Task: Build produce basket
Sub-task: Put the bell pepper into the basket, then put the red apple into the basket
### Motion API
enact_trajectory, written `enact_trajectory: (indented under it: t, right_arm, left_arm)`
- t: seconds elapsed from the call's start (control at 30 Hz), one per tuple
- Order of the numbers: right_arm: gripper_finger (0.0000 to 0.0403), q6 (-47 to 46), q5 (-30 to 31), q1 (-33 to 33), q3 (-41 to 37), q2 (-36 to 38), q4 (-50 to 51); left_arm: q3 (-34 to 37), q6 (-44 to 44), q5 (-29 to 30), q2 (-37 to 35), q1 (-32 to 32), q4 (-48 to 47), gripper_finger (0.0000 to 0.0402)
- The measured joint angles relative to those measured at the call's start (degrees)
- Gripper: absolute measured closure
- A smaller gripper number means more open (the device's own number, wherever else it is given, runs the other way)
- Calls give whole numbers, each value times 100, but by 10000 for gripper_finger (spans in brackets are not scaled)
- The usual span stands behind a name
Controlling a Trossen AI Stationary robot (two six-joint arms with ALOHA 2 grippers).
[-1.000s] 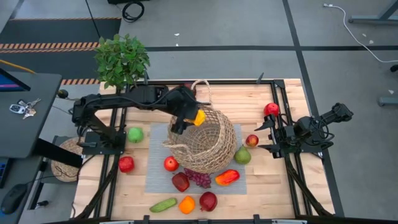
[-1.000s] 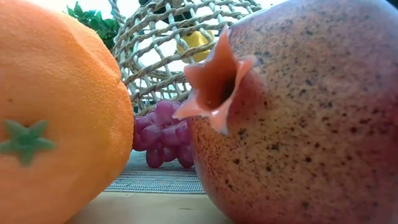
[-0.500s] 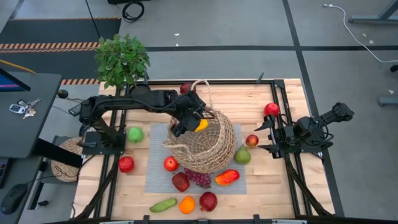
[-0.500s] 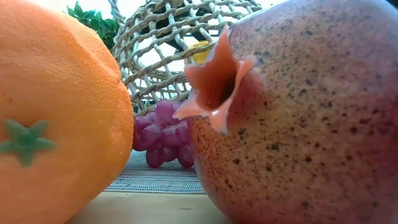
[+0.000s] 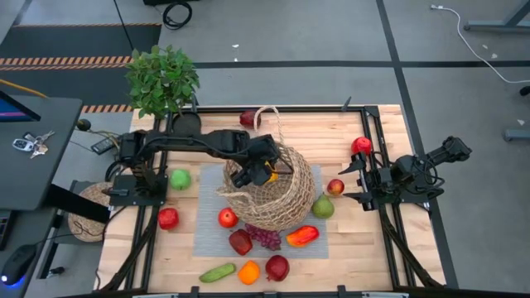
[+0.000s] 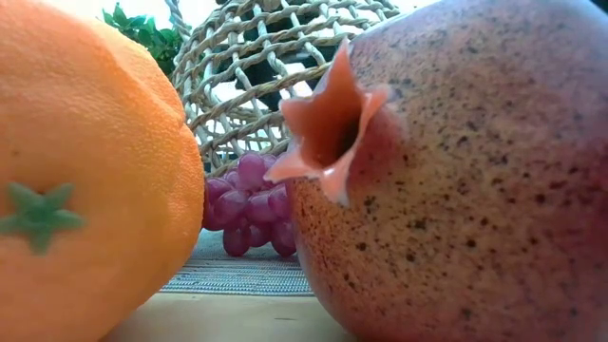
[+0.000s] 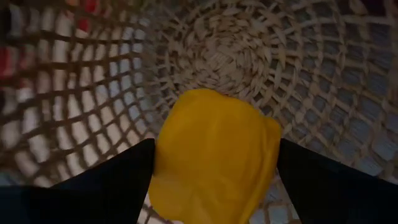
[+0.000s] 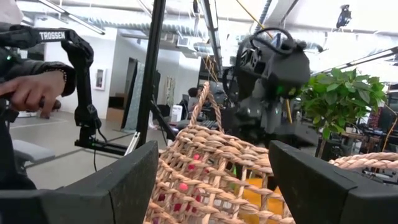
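Note:
The tan wicker basket [image 5: 273,194] stands on a grey mat at the table's middle; it also shows in the low view [image 6: 249,71]. My left gripper [image 5: 258,172] reaches down into the basket's mouth, shut on a yellow bell pepper, which hangs over the woven bottom [image 7: 227,43] in the left wrist view. My right gripper [image 5: 352,178] waits open and empty at the table's right. Other produce lies around the basket: a green apple [image 5: 180,179], red apples [image 5: 168,218], grapes [image 5: 265,237], a pepper [image 5: 302,236], a pear [image 5: 323,207]. My left gripper [image 7: 214,152] pinches the bell pepper between its two fingers [image 7: 124,177], one on each opposite side of the fruit [image 7: 163,155]. The fingers slant down into the basket from its far left rim. The bell pepper is lifted clear, above the basket's bottom.
A cucumber [image 5: 217,272], an orange [image 5: 248,272] and a pomegranate [image 5: 277,267] lie near the front edge; the orange [image 6: 85,180] and pomegranate [image 6: 456,180] fill the low view. A potted plant [image 5: 162,79] stands at the far left. The basket's handle [image 5: 269,124] rises at its far side.
My left gripper has gone toward the table's near edge and down into the basket's mouth, still shut on the bell pepper. In the low view the bell pepper has sunk behind the weave and out of sight behind the pomegranate.

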State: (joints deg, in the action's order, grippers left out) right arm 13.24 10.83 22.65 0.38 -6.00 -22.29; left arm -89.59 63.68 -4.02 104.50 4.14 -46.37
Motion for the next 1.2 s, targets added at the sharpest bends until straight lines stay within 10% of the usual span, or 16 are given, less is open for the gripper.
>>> enact_trajectory:
  t: [1.2]
  right_arm:
    - [93, 1, -2, 2, 0, 0, 3]
  left_arm:
    - [-563, -1527, 1042, 1144, -328, -428, 7]
